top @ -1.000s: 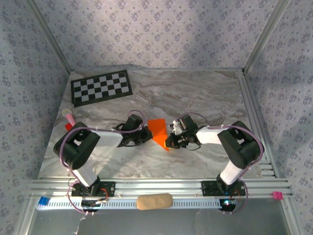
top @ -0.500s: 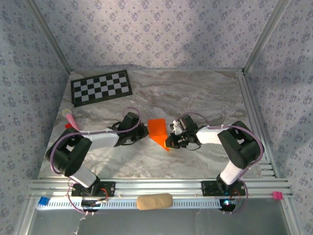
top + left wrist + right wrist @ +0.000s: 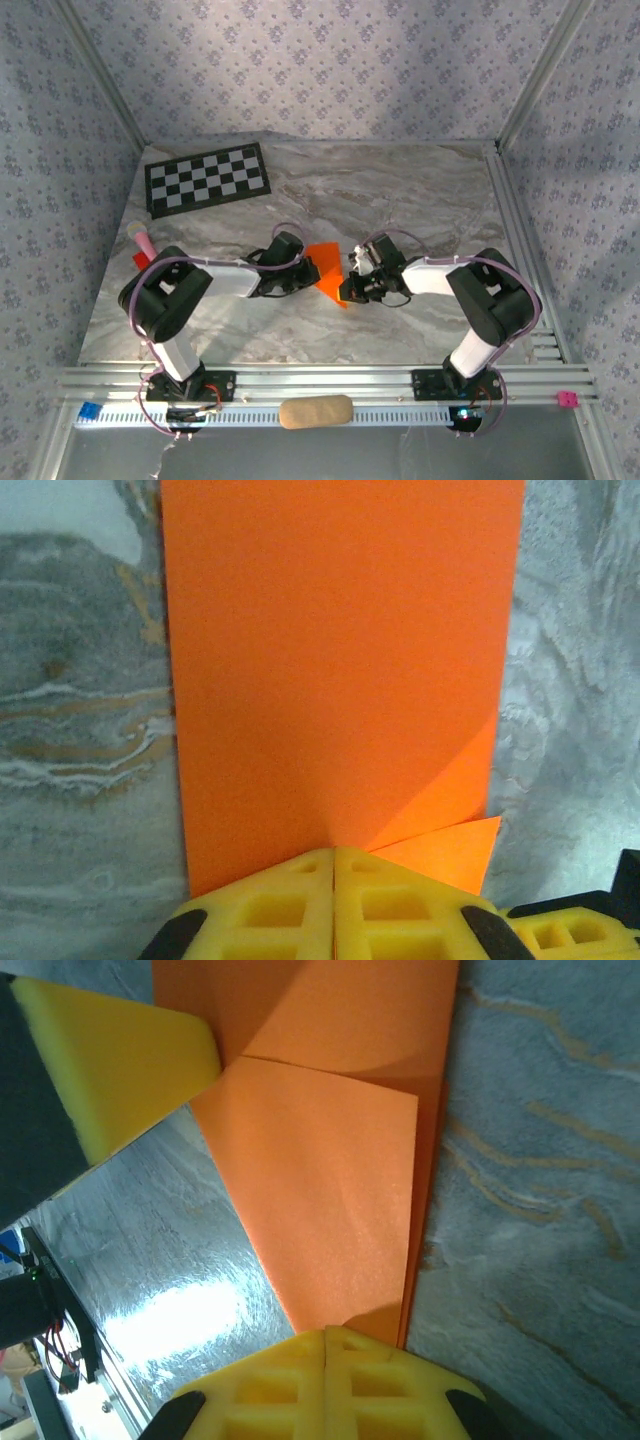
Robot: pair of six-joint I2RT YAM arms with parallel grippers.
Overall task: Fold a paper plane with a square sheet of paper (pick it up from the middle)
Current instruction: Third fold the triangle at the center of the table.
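Your left arm (image 3: 215, 280) and right arm (image 3: 440, 278) look alike: white links between bulky black joints, each rising from a black base (image 3: 180, 388). You'll see a thin purple cable (image 3: 286, 227) looping along each arm. Your left gripper (image 3: 333, 852) and right gripper (image 3: 326, 1332) carry bright yellow fingers (image 3: 270, 912), moulded with square pockets and edged in black.

Paper (image 3: 324, 266) bright orange, plain; checkerboard sheet (image 3: 208, 178) black-and-white; table (image 3: 430, 200) grey marble veining; left pincer (image 3: 333, 856) yellow.
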